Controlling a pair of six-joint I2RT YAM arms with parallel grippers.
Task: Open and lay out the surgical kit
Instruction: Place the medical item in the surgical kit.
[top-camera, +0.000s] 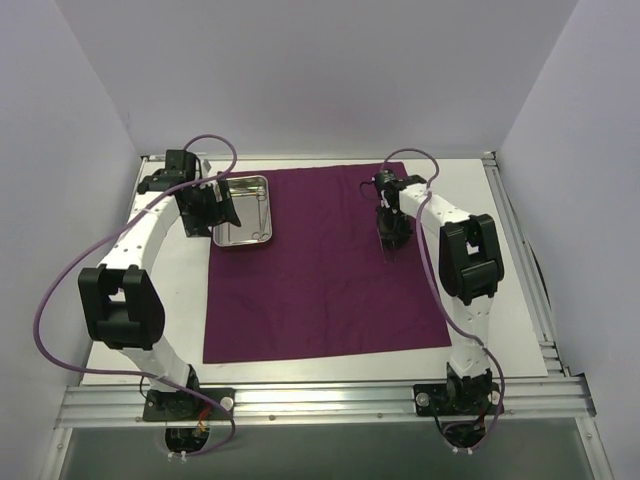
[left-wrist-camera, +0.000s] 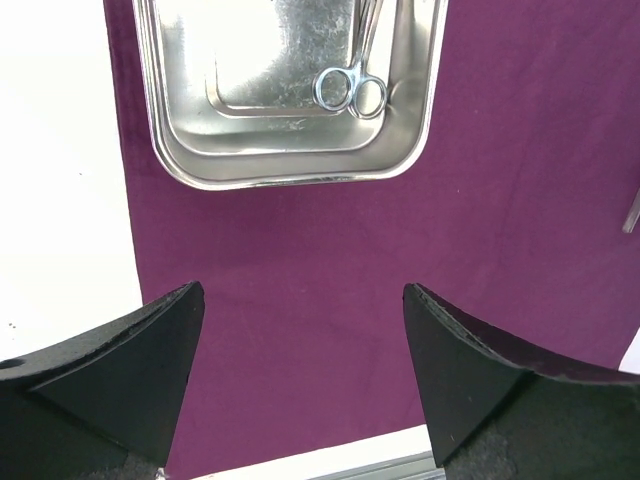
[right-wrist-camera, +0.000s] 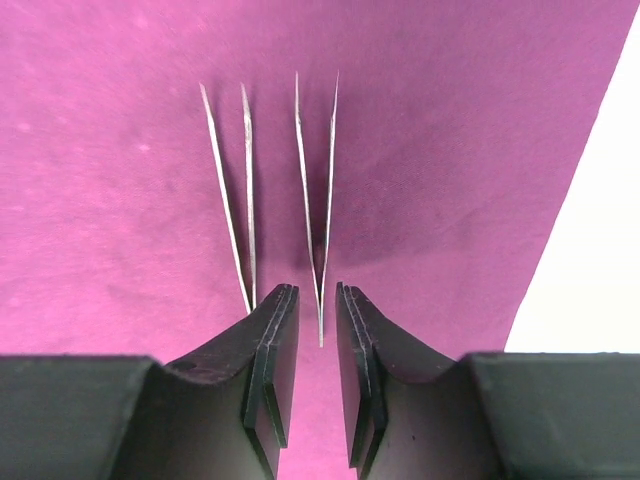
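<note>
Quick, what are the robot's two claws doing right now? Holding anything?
Left gripper: wide open, empty.
Right gripper: open just a little, holding nothing.

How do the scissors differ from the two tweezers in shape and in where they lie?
The scissors have ring handles; the tweezers are slim, pointed strips. The scissors lie in the steel tray; the tweezers lie on the purple cloth, beside each other. Both are silver metal.

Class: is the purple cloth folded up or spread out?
Spread out. The cloth lies as one flat sheet on the table, no folds showing, with the steel tray resting on its far left corner.
</note>
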